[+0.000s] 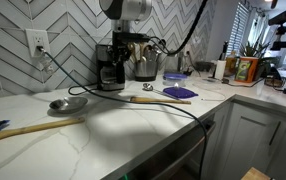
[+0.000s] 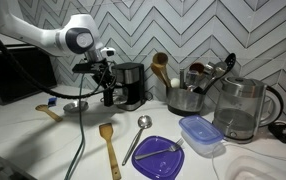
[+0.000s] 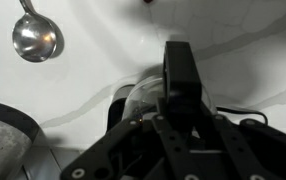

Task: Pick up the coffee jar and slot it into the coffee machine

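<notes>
The coffee jar (image 3: 141, 98), a small clear-glass pot with a black top, sits under my wrist camera on the white counter. My gripper (image 3: 175, 100) is closed around its black handle. In both exterior views the gripper (image 1: 116, 60) (image 2: 107, 82) hangs over the jar (image 1: 111, 76) (image 2: 110, 97), which is just in front of the black coffee machine (image 1: 105, 52) (image 2: 133, 84). I cannot tell whether the jar rests on the counter or is lifted slightly.
A steel ladle (image 1: 68, 103) (image 3: 35, 38) and a long wooden spoon (image 1: 33, 128) lie on the counter. A steel canister of utensils (image 1: 144, 66) stands beside the machine. There is a purple plate (image 2: 159, 158), a blue tub (image 2: 200, 134), a glass kettle (image 2: 240, 108) and a power cord (image 1: 173, 105).
</notes>
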You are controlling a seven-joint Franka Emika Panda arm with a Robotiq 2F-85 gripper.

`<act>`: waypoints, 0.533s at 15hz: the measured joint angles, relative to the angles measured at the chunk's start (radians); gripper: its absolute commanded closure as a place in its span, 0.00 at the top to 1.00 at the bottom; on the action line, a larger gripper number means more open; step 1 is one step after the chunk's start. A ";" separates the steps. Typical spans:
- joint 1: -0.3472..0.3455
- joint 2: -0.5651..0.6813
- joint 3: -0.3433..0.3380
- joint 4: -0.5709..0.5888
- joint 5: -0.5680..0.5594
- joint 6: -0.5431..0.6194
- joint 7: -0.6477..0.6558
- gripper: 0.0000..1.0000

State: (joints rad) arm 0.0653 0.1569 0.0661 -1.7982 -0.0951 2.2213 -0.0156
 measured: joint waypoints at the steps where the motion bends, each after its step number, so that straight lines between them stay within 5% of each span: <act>1: 0.000 0.003 -0.003 0.003 -0.001 0.001 0.008 0.07; 8: -0.001 0.035 -0.024 0.014 -0.042 0.073 0.085 0.07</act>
State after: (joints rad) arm 0.0646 0.1920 0.0418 -1.7845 -0.1370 2.2938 0.0695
